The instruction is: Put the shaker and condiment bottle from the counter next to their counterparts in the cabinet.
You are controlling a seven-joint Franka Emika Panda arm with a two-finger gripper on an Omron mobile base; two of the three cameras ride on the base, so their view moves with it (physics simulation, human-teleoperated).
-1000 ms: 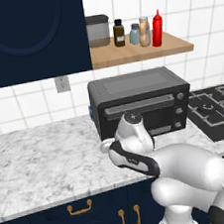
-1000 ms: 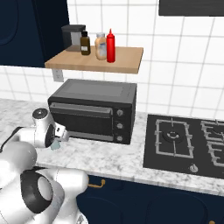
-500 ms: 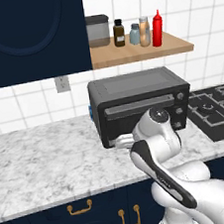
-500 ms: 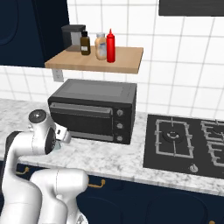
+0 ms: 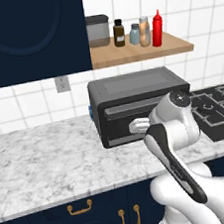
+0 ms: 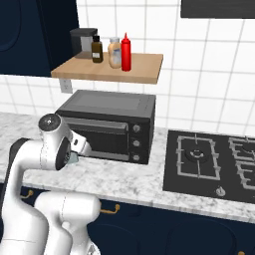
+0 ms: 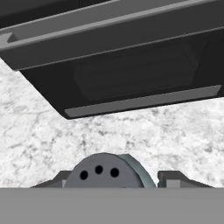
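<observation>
Squat round-capped shaker (image 7: pixel 107 174) sits between the gripper (image 7: pixel 114 178) fingers over speckled marble

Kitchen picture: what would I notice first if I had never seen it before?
Probably the big white robot arm bending low in front of the black toaster oven on the marble counter. Its gripper holds a little shaker with a holed cap. Above, a bright red bottle stands on the wooden shelf.
</observation>
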